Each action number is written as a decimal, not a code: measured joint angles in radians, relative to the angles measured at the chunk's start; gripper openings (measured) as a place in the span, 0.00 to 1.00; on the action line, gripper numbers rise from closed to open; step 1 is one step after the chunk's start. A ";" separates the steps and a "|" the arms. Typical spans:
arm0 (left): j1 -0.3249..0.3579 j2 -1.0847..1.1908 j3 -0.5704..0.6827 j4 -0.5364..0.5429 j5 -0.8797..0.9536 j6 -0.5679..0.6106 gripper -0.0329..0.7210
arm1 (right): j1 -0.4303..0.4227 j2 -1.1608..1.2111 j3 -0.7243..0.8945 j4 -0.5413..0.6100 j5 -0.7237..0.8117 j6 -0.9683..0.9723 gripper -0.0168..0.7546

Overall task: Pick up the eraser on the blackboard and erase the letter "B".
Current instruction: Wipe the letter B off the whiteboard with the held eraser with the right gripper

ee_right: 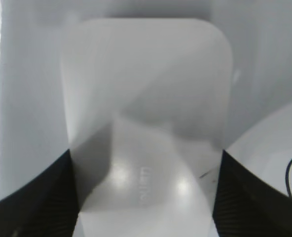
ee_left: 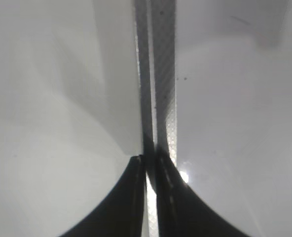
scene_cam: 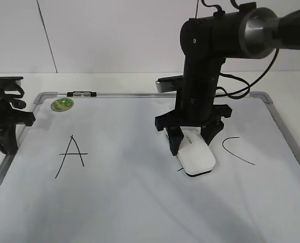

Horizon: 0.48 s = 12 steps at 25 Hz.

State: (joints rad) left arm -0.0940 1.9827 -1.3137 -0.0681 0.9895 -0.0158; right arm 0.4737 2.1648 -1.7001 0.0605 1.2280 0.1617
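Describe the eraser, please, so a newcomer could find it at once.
Start at the blackboard, a large white board with a grey frame. Between the "A" and the curved "C", the right gripper straddles the eraser: the only raised white block there.

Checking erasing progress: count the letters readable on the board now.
2: the A on the blackboard's left, the C on its right. The eraser between them may hide more.

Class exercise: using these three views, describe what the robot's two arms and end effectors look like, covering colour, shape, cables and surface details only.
Both arms are matte black. The right arm has a rounded joint housing, a shiny silver cylindrical section and thin black cables looping beside it. The right end effector has two tapering black fingers with a finely ribbed surface. The left end effector shows two tapering black fingers.
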 joint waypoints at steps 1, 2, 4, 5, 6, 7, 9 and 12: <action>0.000 0.000 0.000 0.000 0.000 0.000 0.08 | 0.000 0.001 -0.001 -0.002 0.001 0.000 0.72; 0.000 0.000 0.000 0.000 0.000 0.000 0.08 | 0.000 0.001 -0.001 -0.007 0.002 0.000 0.72; 0.000 0.000 0.000 0.000 0.000 0.000 0.09 | 0.000 0.001 -0.001 -0.015 0.002 0.000 0.72; 0.000 0.000 0.000 0.000 0.000 0.000 0.08 | 0.000 0.001 -0.001 -0.019 0.002 0.000 0.72; 0.000 0.000 0.000 0.000 0.000 0.000 0.08 | -0.002 0.001 -0.001 -0.026 0.002 0.002 0.72; 0.000 0.000 0.000 0.000 0.000 0.000 0.08 | -0.004 0.001 -0.001 -0.026 0.002 0.006 0.72; 0.000 0.000 0.000 0.000 0.000 0.000 0.08 | -0.008 0.001 -0.001 -0.026 0.002 0.007 0.72; 0.000 0.000 0.000 0.000 0.000 0.000 0.08 | -0.016 0.001 -0.001 -0.021 0.005 0.011 0.72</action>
State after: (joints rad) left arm -0.0940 1.9827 -1.3137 -0.0681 0.9895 -0.0158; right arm 0.4572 2.1655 -1.7007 0.0396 1.2326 0.1724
